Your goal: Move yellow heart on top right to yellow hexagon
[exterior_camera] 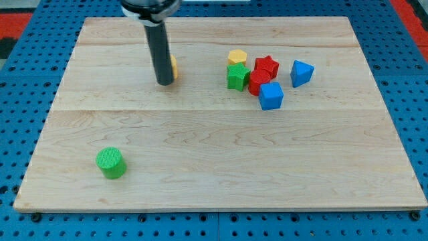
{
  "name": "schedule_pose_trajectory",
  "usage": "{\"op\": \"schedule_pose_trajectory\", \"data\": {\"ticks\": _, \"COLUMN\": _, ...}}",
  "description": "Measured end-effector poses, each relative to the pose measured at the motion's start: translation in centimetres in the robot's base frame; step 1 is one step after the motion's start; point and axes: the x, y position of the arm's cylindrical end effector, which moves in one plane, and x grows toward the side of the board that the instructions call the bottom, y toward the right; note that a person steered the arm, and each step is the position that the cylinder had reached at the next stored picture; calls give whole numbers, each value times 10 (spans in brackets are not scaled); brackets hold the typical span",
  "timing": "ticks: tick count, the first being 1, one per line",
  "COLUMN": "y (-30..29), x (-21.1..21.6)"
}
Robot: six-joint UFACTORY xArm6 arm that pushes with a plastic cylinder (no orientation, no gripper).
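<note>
Camera view, left to right, all placed off yellow hexagon [237, 57]: green cylinder [110, 163] far lower-left, out of play. Tip [164, 82] well left, touching yellow heart [173, 65], heart mostly hidden behind rod. No jaws on this rig, plain rod only. Open board between heart and hexagon. Risk: off-centre push spins heart off tip. Overshoot rams green star [236, 77] just below hexagon, red star [266, 66] just right, red block [258, 82], blue cube [271, 96], blue block [301, 72] further right. Top edge of board [214, 201] near
</note>
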Motion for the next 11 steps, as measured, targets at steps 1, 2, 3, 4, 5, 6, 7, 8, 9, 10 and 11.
{"op": "schedule_pose_trajectory", "data": {"ticks": 1, "y": 4, "x": -30}}
{"op": "schedule_pose_trajectory", "data": {"ticks": 2, "y": 26, "x": -73}}
{"op": "schedule_pose_trajectory", "data": {"ticks": 3, "y": 3, "x": -11}}
{"op": "schedule_pose_trajectory", "data": {"ticks": 4, "y": -51, "x": -16}}
{"op": "schedule_pose_trajectory", "data": {"ticks": 5, "y": -26, "x": -56}}
{"op": "schedule_pose_trajectory", "data": {"ticks": 6, "y": 1, "x": -67}}
{"op": "schedule_pose_trajectory", "data": {"ticks": 7, "y": -14, "x": -75}}
{"op": "schedule_pose_trajectory", "data": {"ticks": 8, "y": 10, "x": -100}}
{"op": "schedule_pose_trajectory", "data": {"ticks": 9, "y": 102, "x": -101}}
{"op": "schedule_pose_trajectory", "data": {"ticks": 10, "y": 111, "x": -117}}
{"op": "schedule_pose_trajectory", "data": {"ticks": 11, "y": 103, "x": -145}}
